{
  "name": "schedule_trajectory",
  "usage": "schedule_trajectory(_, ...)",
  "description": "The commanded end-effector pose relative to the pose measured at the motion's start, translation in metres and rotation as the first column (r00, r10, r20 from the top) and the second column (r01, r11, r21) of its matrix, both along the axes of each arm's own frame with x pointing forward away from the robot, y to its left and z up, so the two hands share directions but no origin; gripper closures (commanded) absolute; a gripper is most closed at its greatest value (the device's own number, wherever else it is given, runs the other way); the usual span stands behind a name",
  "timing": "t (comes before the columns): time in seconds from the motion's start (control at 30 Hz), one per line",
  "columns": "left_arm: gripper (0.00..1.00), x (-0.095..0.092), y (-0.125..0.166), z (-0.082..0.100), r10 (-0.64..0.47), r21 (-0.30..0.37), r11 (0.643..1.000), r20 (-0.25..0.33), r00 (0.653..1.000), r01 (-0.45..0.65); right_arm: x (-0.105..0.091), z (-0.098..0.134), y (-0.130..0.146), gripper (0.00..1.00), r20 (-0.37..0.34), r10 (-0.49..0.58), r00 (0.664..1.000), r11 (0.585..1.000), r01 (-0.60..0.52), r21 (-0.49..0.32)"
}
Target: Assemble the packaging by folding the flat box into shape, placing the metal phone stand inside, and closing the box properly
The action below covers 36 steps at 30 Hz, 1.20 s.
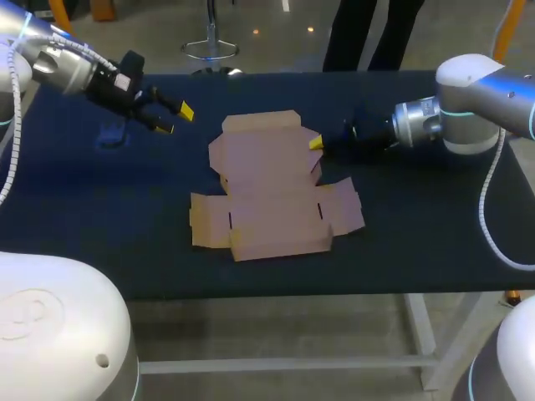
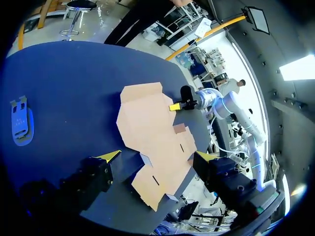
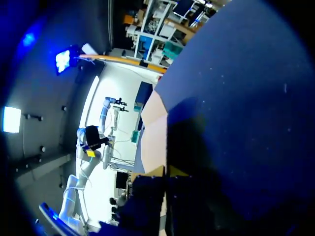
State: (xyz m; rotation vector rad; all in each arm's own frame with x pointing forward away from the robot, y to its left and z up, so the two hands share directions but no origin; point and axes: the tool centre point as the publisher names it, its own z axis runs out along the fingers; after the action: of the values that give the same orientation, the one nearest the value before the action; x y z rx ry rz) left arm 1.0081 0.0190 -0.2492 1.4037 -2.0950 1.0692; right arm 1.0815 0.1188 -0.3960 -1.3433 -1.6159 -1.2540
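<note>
Table: dark blue table (image 1: 418,251), with an arm coming in from each side.
Box: the flat box (image 1: 272,188) lies unfolded in the middle of the table, a brown cardboard sheet with its flaps spread out; it is not folded into any shape.
Box contents: the sheet forms no compartment, and the stand lies outside it.
Phone stand: the metal phone stand (image 2: 20,120) lies flat on the left part of the table toward the far edge, well apart from the box.
Left gripper: the left gripper (image 1: 174,119) hangs above the table between the stand and the box's far left corner, yellow tips spread wide with nothing between them.
Right gripper: the right gripper (image 1: 322,144) is low at the box's far right edge, one yellow tip touching the cardboard there; whether it grips the edge cannot be told.
</note>
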Motion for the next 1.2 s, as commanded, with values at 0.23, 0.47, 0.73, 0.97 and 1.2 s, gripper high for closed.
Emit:
schedule_trajectory(0.23, 0.0, -0.006, 0.0, -0.007, -0.032, -0.012, 0.999, 0.166, 0.986, 0.035, -0.007, 0.016, -0.005, 1.0, 0.073, 0.004, 0.997, 0.998, -0.009, 0.066)
schedule_trajectory(0.47, 0.0, -0.006, 0.0, -0.007, -0.032, -0.012, 0.999, 0.166, 0.986, 0.035, -0.014, 0.029, -0.011, 1.0, 0.132, 0.016, 0.991, 0.994, -0.031, 0.107)
schedule_trajectory(0.73, 0.0, -0.006, 0.0, -0.007, -0.032, -0.012, 0.999, 0.166, 0.986, 0.035, -0.014, 0.029, -0.011, 1.0, 0.132, 0.016, 0.991, 0.994, -0.031, 0.107)
schedule_trajectory(0.97, 0.0, -0.006, 0.0, -0.007, -0.032, -0.012, 0.999, 0.166, 0.986, 0.035, -0.016, 0.029, -0.012, 1.0, 0.145, 0.006, 0.989, 0.993, -0.022, 0.113)
schedule_trajectory(1.2, 0.0, 0.005, -0.003, -0.009, -0.074, -0.029, 0.996, 0.301, 0.951, 0.087, -0.021, 0.053, -0.017, 1.0, 0.263, -0.023, 0.965, 0.983, -0.026, 0.181)
